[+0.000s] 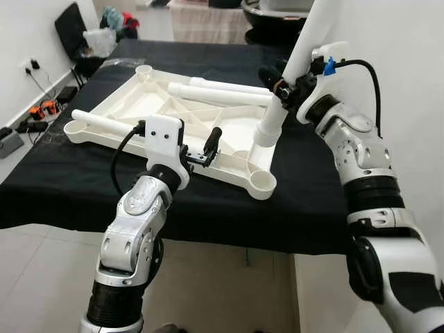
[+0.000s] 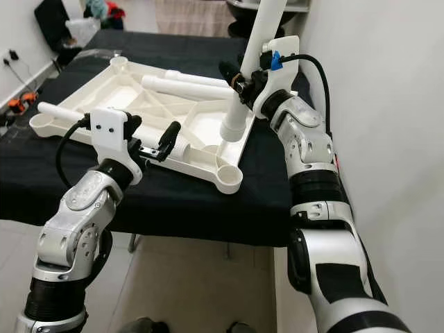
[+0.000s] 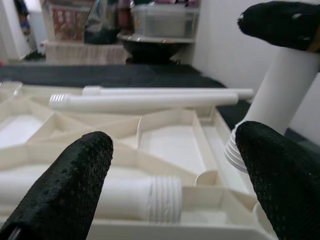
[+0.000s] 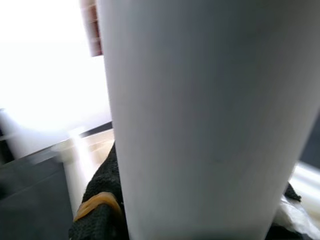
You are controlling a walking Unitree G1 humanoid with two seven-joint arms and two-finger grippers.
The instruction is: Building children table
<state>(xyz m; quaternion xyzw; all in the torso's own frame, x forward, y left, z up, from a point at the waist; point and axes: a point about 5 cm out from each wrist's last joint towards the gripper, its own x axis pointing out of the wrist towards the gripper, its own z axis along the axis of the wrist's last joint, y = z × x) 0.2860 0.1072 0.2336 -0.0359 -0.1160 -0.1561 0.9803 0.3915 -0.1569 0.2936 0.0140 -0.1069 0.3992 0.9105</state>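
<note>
Nearest the camera: left gripper (image 1: 201,151) on silver jointed arm, hovering at near edge of upturned white plastic ribbed tabletop (image 1: 149,97), long black fingers (image 3: 65,192) spread wide, nothing pinched between them. Just past the fingertips in left wrist view: long white plastic tube leg with threaded end (image 3: 125,197) lying along tabletop's near side.

Far left, off the table: pale tiled floor (image 1: 21,263), black and orange cables and plugs (image 1: 38,114) against the wall. Black cloth-covered table (image 1: 62,187) with bare strip of cloth along near edge and left side, open room there for the left arm.

On tabletop's left rim: other end of that same tube leg (image 1: 100,123), poking over the edge. Toward the middle, across the ribs: two more long white tube legs (image 1: 215,94) lying side by side, touching or nearly so.

Near-right corner: round socket cup (image 1: 262,182) of tabletop, close to table's front edge. Farther back, tall white plastic tube leg (image 1: 272,118) held tilted in the air, threaded lower end hovering over right rim, not at a socket.

Right: right gripper (image 1: 281,83) clamped around that tilted leg partway up, black fingers pressed on the tube. White wall (image 1: 409,62) close beside the right arm, little free room on that side. Narrow strip of black cloth between tabletop's right rim and table edge.
</note>
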